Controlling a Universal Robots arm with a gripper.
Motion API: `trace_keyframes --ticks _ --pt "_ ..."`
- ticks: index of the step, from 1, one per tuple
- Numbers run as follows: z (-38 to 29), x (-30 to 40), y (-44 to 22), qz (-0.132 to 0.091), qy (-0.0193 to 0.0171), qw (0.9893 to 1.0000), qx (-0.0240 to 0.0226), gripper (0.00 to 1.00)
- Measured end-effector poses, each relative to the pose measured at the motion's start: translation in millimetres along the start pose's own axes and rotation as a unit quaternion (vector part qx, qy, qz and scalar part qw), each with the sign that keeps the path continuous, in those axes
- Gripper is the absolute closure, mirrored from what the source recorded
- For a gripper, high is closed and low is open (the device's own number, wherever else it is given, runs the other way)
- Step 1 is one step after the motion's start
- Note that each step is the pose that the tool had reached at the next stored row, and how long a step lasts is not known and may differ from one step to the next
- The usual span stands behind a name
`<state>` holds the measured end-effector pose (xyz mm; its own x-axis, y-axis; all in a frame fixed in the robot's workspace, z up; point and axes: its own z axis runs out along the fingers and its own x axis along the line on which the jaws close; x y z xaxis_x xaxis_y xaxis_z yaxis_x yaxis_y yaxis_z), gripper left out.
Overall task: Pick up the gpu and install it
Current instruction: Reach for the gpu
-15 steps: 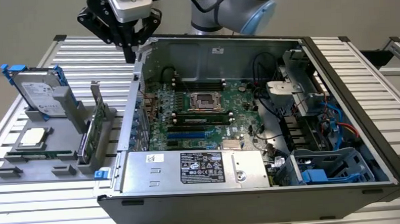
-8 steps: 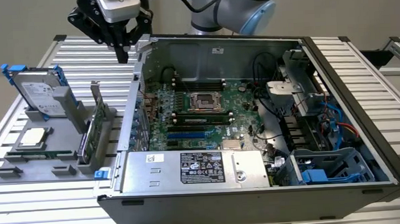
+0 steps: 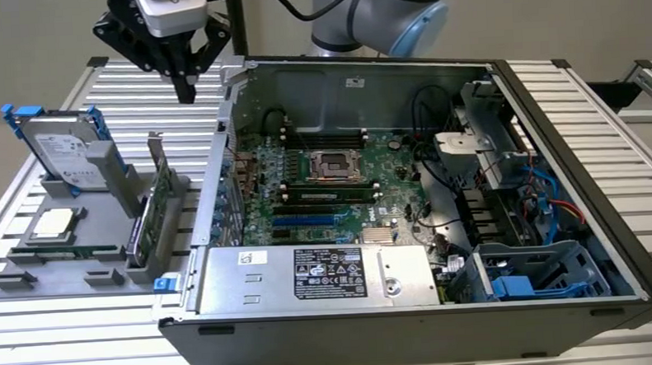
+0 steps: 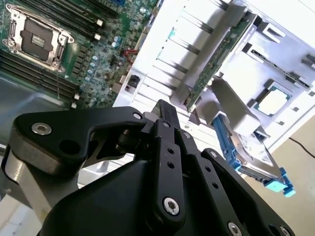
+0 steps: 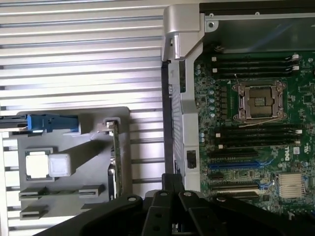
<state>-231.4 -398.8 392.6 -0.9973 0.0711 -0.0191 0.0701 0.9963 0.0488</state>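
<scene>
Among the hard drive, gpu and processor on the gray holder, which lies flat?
The square silver processor lies flat; the hard drive and the gpu stand on edge.

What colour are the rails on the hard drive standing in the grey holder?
Blue; the rails show best in the exterior view.

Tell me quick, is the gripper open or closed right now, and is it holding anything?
Gripper: jaws closed, holding nothing; the gpu stands in the gray holder, untouched.
</scene>
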Motion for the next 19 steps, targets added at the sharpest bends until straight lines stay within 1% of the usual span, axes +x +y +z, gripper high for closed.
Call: trace_keyframes --ticks 19 --pt "-0.4 31.9 -2.2 0.0 0.0002 1.0 0.0 1.0"
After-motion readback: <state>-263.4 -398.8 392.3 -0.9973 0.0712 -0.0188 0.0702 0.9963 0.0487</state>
